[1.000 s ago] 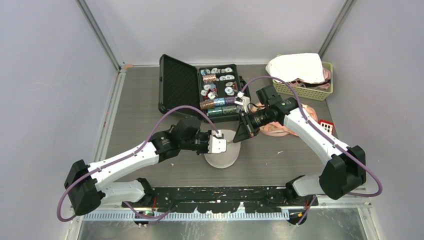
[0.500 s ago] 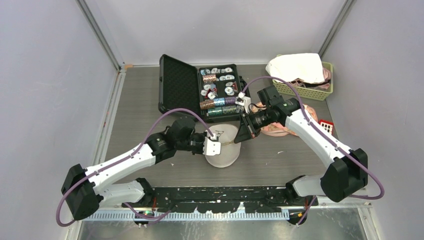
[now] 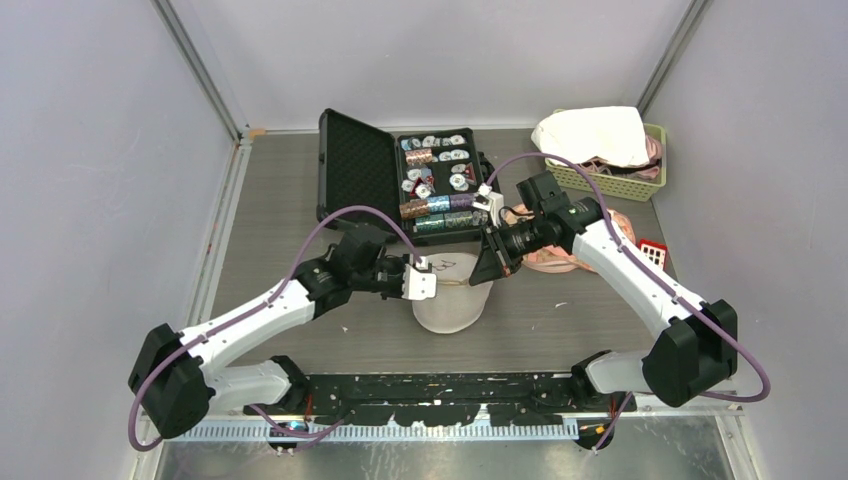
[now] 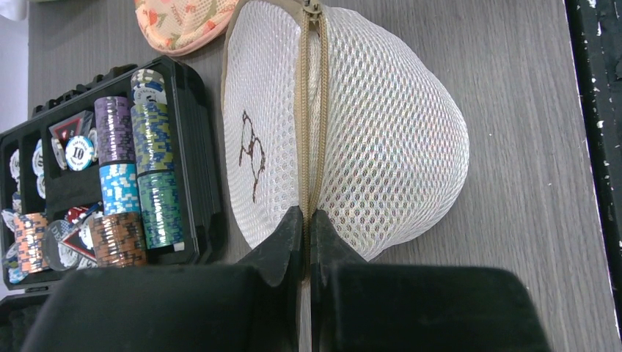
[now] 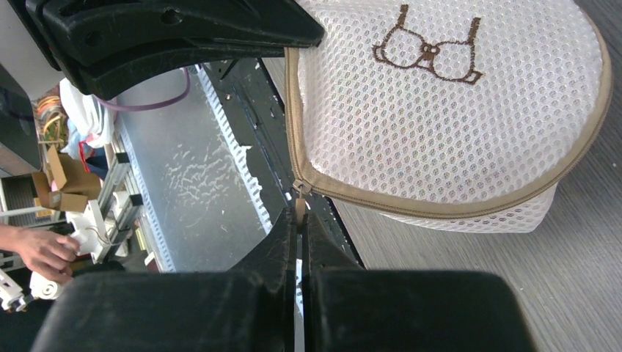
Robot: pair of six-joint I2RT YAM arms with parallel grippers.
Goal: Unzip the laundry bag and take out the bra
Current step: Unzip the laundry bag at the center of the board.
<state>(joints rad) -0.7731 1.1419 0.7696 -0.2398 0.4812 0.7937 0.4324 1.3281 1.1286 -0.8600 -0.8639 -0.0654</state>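
The laundry bag [image 3: 450, 300] sits in the middle of the top view, just below the open chip case [image 3: 372, 180]. It is gripped at two opposite ends, which I judge is so the zip can be drawn against a fixed anchor. At the bottom centre of its own view, the left gripper [image 4: 308, 221] has its fingers pressed together on the tan zip band [image 4: 311, 110], pinning that end. The right gripper [image 5: 299, 220], at the lower middle of its view, is pinched on the small tan pull tab [image 5: 299, 207] that hangs from the slider. From the left wrist the zip's two edges stand apart between the slider and the left fingers, so the opening has begun. The bag is a white honeycomb mesh, thick enough to hold a rounded, shell-like dome. It is edged with woven tan tape and stitched with a brown bra motif [image 5: 429, 48]. The bra itself cannot be seen because the mesh is too dense, so it is presumably inside. The table [image 4: 528, 110] is grey with a wood grain. A piece of peach floral fabric [image 4: 183, 22] lies just beside the bag at the upper left of the left wrist view, and I cannot tell what it is.
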